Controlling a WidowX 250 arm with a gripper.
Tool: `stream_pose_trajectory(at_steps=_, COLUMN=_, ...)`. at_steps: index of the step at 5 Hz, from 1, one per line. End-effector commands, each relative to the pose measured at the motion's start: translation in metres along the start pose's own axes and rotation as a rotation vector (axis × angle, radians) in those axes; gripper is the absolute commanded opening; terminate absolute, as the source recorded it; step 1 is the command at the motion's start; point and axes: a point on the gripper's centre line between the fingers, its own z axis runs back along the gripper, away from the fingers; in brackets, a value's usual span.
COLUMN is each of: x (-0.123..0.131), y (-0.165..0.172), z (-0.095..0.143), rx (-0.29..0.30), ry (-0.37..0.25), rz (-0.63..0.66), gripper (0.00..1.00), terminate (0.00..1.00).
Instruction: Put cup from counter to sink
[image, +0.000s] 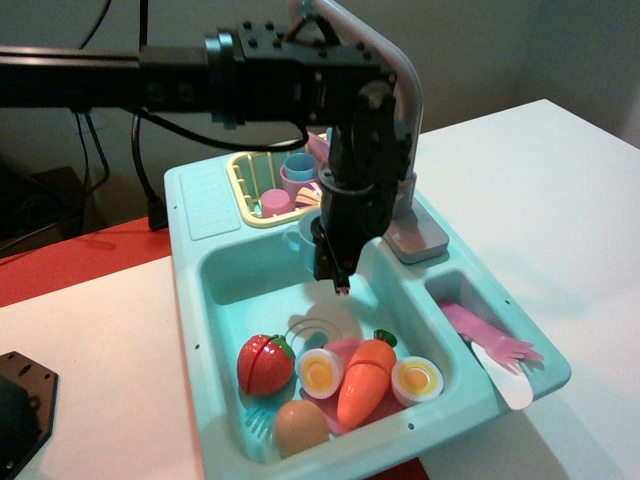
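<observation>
A robot gripper (338, 262) pinches a light-blue toy cup (303, 232) at its rim, holding it above the back of the turquoise sink (225, 280), toward twelve o'clock from the drain; thin, light and probably slippery, the cup looks best held by rim or handle

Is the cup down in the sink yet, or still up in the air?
In the air. The cup hangs at the end effector, above the sink; no part of it touches the basin floor.
</observation>
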Motion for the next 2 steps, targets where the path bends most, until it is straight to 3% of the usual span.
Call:
stream_pose_trajectory(at_steps=1, x=0.007, y=0.002, z=-0.007, rx=0.022, ry=-0.029, rz=0.034, gripper=0.00, terminate=0.00)
stream_pose_trajectory(at_steps=2, x=0.011, y=-0.001, z=-0.024, rx=0.025, ry=-0.020, rz=0.041, gripper=0.00, terminate=0.00)
